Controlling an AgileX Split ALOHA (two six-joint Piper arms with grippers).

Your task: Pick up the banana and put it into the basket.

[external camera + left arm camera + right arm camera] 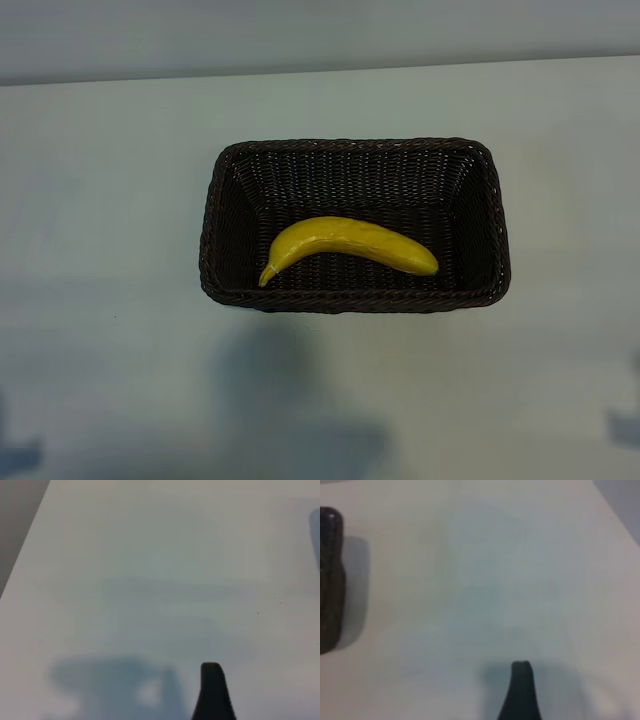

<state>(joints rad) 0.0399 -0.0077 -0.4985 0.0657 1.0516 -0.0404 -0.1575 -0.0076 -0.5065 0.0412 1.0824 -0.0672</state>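
The left arm's gripper is showing only one dark, rounded finger (212,690) in its own wrist view, poking up from the near edge of that view and tilting downward over the pale counter (150,580) without touching anything. The right arm's gripper is doing the same, with a single dark finger (520,692) visible in its wrist view, hanging clear above the counter. Both sets of fingers are standing spread wide apart and are gripping nothing.

A pale, matte table (110,330) fills most of the frame, meeting a plain grey wall (320,35) along the top edge.
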